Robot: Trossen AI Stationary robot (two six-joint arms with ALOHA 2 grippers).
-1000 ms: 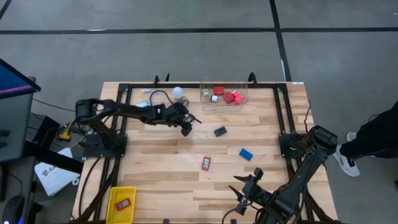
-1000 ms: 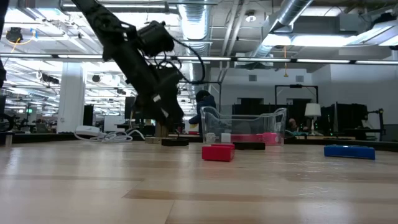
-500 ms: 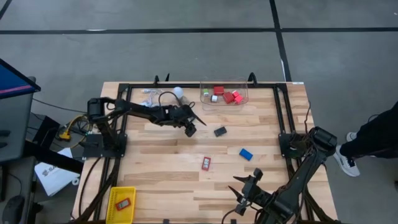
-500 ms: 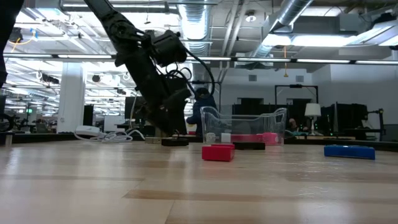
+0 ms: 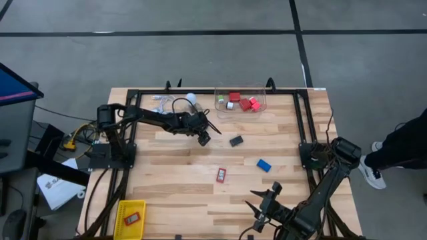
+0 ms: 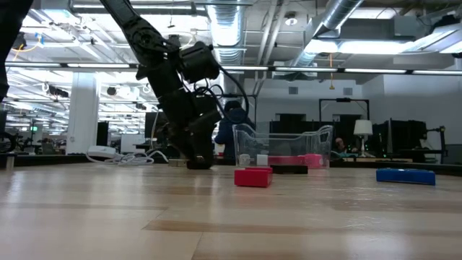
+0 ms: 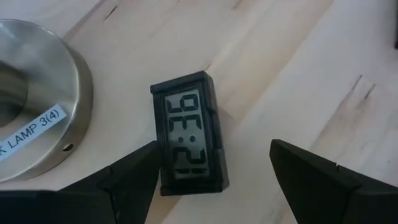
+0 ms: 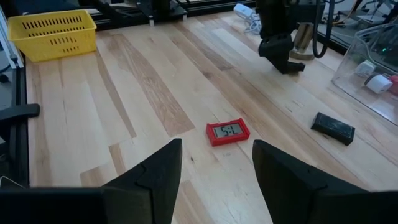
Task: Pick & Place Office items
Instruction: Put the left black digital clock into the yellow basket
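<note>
My left gripper [image 5: 203,138] is open and low over a black block with a digital display [image 7: 189,134], which lies flat on the table beside the lamp's round metal base [image 7: 37,93]. Its fingers stand on either side of that block. The gripper hides the block in the high view. Lying loose on the table are another black block [image 5: 236,141], a blue one [image 5: 264,165] and a red one [image 5: 221,175]. My right gripper [image 5: 263,203] waits open near the table's near edge, with the red block [image 8: 227,132] in front of it. My left gripper [image 7: 214,155] stands astride the black display block from above, with the block flat on the table. One finger [image 7: 134,177] lies right beside the block's long edge [image 7: 158,155]. I cannot tell whether it touches.
A clear bin [image 5: 261,107] at the far edge holds red, white and green blocks. A yellow bin [image 5: 120,223] at the near left corner holds one red block. A white bulb [image 5: 190,99] and a white cable [image 5: 159,100] lie behind the left gripper.
My left gripper has moved a little toward the table's right and come down over the black display block, which now shows between its fingers. The block has stayed where it was.
</note>
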